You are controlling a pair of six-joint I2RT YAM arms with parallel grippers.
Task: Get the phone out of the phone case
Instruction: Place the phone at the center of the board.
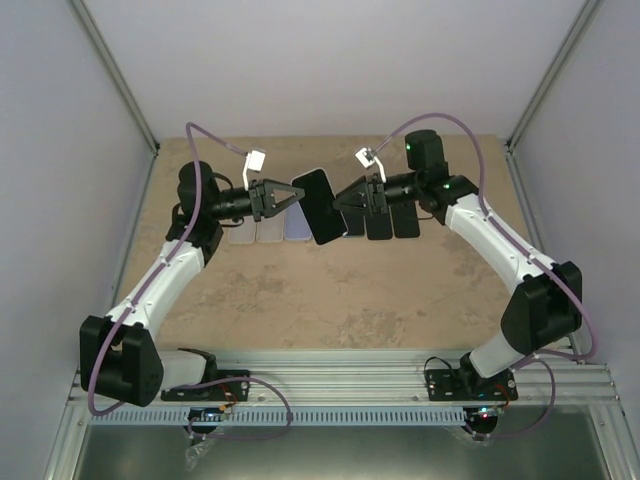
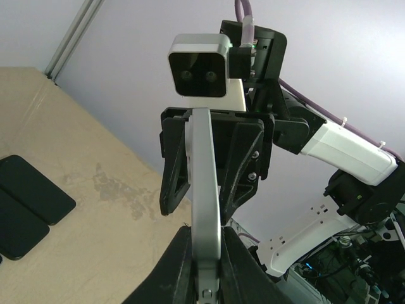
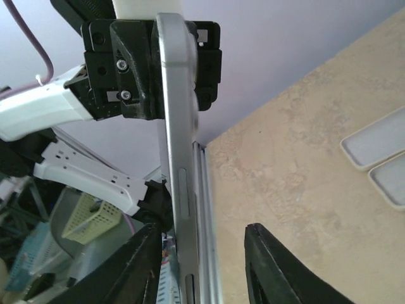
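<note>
At the near edge of the table [image 1: 330, 290], the two arm bases sit bolted at 6 o'clock, and both arms reach up the middle. There they meet: the left gripper [image 1: 299, 192] comes in from 9 o'clock, pinched tight on one long side of the phone [image 1: 320, 205], which hangs in the air, tilted, clear of the tabletop. From 3 o'clock the right gripper [image 1: 341, 200] straddles the other long side, its jaws part-way apart. In its wrist view one of its fingers [image 3: 272, 266] stands clear of the phone's grey edge, while the other sits close in. I cannot tell case from phone here. Just beyond, toward 12 o'clock, lie pale cases [image 1: 268, 232] at 11 and dark phones [image 1: 405, 220] at 1.
</note>
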